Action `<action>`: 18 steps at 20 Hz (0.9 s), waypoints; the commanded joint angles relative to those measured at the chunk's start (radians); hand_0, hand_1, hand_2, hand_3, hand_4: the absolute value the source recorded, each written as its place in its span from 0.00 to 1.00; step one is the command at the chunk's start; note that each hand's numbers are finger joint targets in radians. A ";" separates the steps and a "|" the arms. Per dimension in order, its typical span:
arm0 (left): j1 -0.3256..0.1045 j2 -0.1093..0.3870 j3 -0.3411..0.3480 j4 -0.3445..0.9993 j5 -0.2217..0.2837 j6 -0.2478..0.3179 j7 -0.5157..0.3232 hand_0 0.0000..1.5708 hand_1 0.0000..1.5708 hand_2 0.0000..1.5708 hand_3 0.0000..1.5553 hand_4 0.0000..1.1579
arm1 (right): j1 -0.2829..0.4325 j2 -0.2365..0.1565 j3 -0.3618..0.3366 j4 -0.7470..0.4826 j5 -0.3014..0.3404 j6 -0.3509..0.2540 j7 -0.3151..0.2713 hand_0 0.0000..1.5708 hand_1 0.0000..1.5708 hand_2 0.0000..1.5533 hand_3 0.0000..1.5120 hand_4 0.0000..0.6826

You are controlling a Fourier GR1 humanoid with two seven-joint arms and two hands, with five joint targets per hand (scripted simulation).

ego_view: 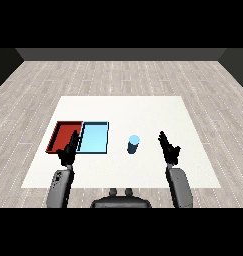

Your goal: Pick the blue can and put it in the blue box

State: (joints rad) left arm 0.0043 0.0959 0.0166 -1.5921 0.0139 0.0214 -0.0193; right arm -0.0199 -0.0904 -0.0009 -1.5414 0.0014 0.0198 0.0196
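A blue can [133,144] stands upright on the white table [143,110], a little right of the light blue tray [94,137]. My right hand [168,147] hovers to the right of the can, apart from it, with its fingers straight and open. My left hand [68,151] is at the left, over the near edge between the red tray [62,134] and the light blue tray, fingers straight and holding nothing.
The red tray lies directly left of the light blue tray, side by side and touching. Beyond the table's edges is a grey wood floor [118,75].
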 commanded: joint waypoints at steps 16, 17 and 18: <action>0.054 -0.071 0.020 -0.029 0.100 -0.128 -0.432 0.00 0.00 0.00 0.00 0.00 | -0.046 0.058 -0.037 0.038 -0.120 0.136 -0.357 0.00 0.00 0.00 0.00 0.00; -0.030 -0.044 0.059 -0.008 0.123 -0.125 -0.369 0.00 0.00 0.00 0.00 0.00 | -0.055 0.013 -0.077 0.022 -0.156 0.164 -0.312 0.00 0.00 0.00 0.00 0.00; -0.009 -0.062 0.047 0.019 0.106 -0.119 -0.424 0.00 0.00 0.00 0.00 0.00 | 0.013 0.080 0.002 -0.129 -0.123 0.098 -0.248 0.00 0.00 0.00 0.00 0.00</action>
State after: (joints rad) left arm 0.0000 0.0309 0.0468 -1.5963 0.1037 -0.0816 -0.3948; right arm -0.0623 -0.0409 -0.0392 -1.5697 -0.1270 0.1354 -0.2480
